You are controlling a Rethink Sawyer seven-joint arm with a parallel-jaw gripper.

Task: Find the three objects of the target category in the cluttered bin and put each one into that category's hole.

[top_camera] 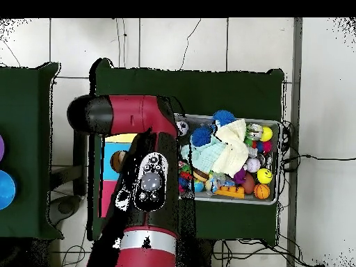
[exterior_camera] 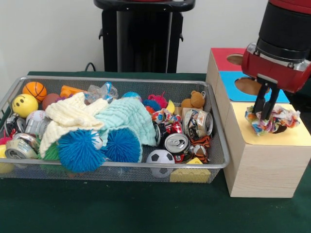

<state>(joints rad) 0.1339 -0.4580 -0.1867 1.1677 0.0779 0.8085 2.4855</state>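
Observation:
My gripper [exterior_camera: 264, 114] hangs over the yellow panel [exterior_camera: 291, 138] of the wooden box [exterior_camera: 262, 165], right of the bin. Its fingers are pinched into a crumpled multicoloured wrapper [exterior_camera: 283, 119] that rests over the yellow panel's hole. The wire bin [exterior_camera: 116, 79] holds more crushed things: cans [exterior_camera: 177, 143] near its right end and a clear plastic wrapper [exterior_camera: 102, 91] at the back. In the overhead view the arm [top_camera: 149, 181] covers the gripper and most of the box [top_camera: 110, 163].
The box also has a blue panel with a hole [exterior_camera: 248, 86] and a red panel [exterior_camera: 223, 56] behind it. The bin [top_camera: 278, 163] is packed with balls, folded cloths [exterior_camera: 121, 119], blue spiky balls [exterior_camera: 77, 150], a teddy bear [exterior_camera: 194, 100] and a yellow block [exterior_camera: 190, 174].

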